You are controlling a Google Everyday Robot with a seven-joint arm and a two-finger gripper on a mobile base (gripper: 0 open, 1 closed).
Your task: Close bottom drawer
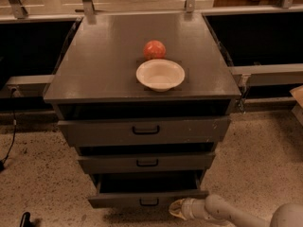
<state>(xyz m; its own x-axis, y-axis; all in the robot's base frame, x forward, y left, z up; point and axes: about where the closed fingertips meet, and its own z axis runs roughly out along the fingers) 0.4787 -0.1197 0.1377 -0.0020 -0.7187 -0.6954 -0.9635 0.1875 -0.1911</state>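
The bottom drawer (147, 200) is the lowest and narrowest of three in a dark grey cabinet (142, 70). It stands pulled out, showing a dark inside, with a small black loop handle (149, 202) on its front. My gripper (176, 209) is at the bottom of the view, just right of the handle and in front of the drawer's front. It comes in from the lower right on a pale arm (227, 213).
The top drawer (144, 130) and the middle drawer (147, 163) stand a little open. A white bowl (160, 74) and a red apple (155, 49) sit on the cabinet top. Speckled floor lies around the cabinet. A black cable (9, 141) hangs at left.
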